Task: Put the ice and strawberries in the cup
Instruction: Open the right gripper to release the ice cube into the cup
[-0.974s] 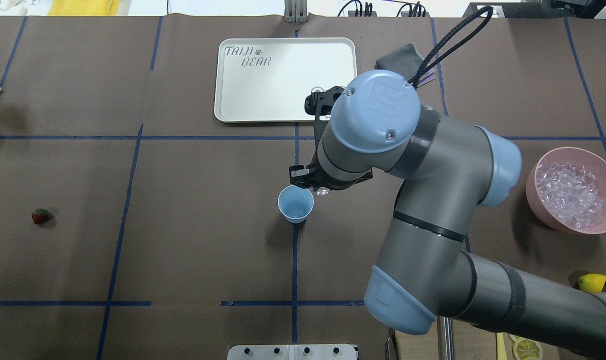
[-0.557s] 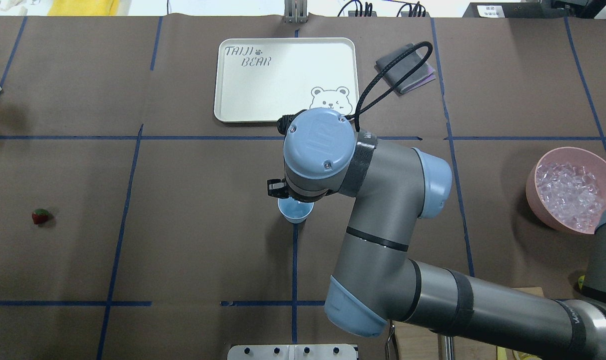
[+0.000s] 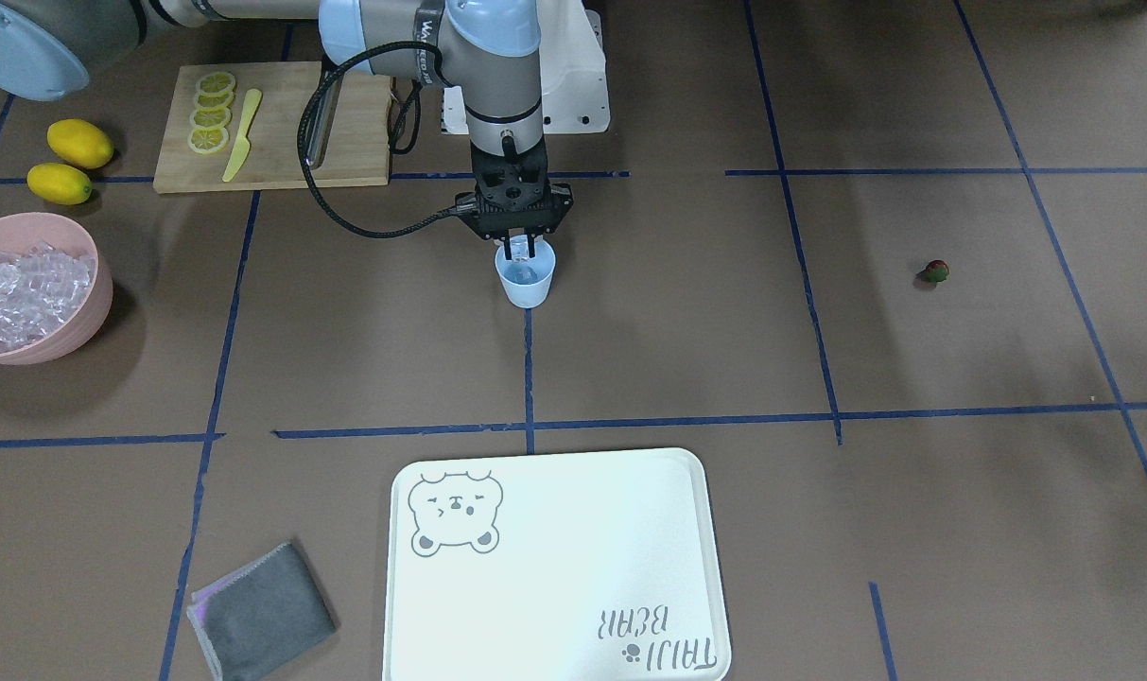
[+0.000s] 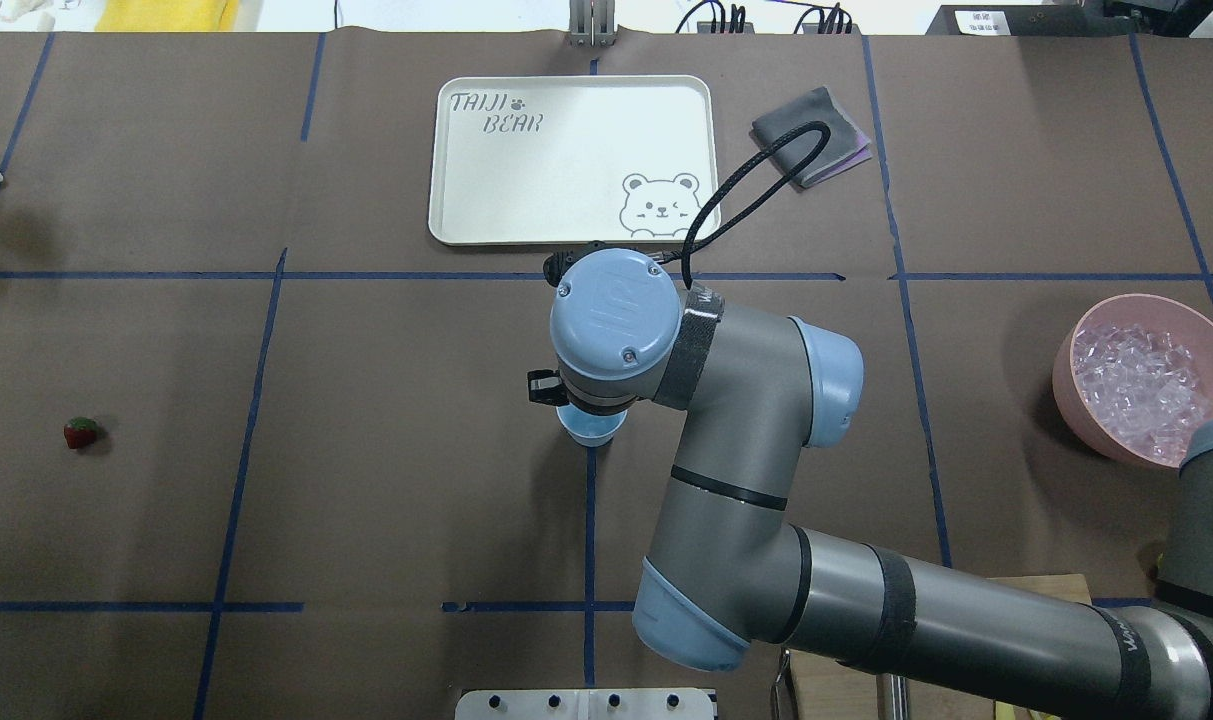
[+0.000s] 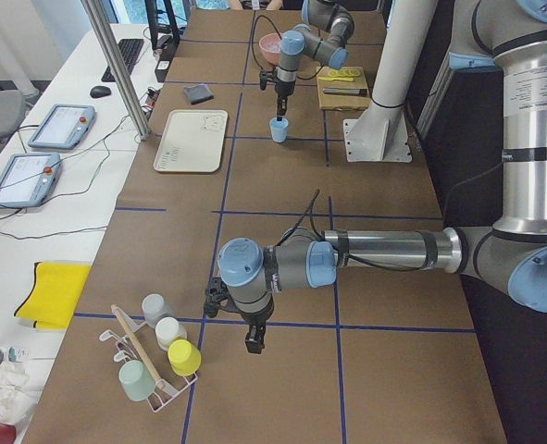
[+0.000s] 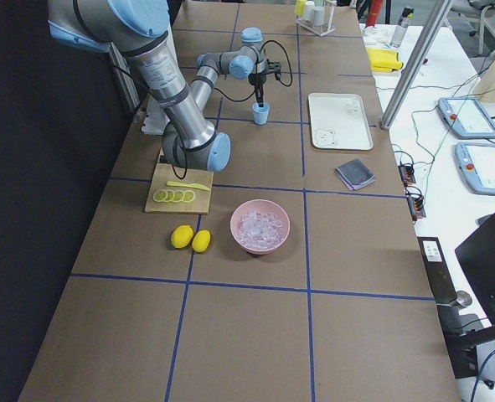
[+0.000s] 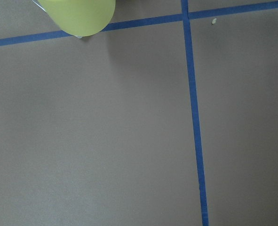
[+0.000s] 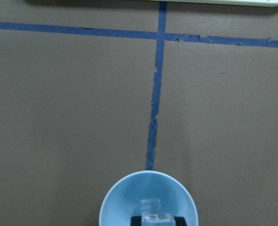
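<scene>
The pale blue cup (image 3: 526,282) stands at the table's centre on a blue tape line. My right gripper (image 3: 522,249) points straight down just over its mouth, shut on a clear ice cube (image 3: 519,250). In the right wrist view the ice cube (image 8: 154,212) sits between the dark fingertips inside the cup's rim (image 8: 111,197). From overhead my right wrist hides most of the cup (image 4: 594,434). One strawberry (image 4: 81,432) lies far off on the left. More ice fills a pink bowl (image 4: 1078,345). My left gripper (image 5: 253,342) hangs over bare table; I cannot tell its state.
A white bear tray (image 4: 571,160) and a grey cloth (image 4: 811,135) lie beyond the cup. A cutting board (image 3: 280,132) with lemon slices and a yellow knife, plus two lemons (image 3: 67,161), sit near the robot's base. A rack of cups (image 5: 157,361) stands by my left gripper.
My right arm has swung in from the right and come down, so the wrist now stands over the cup and hides most of it. The strawberry and bowl stayed put.
</scene>
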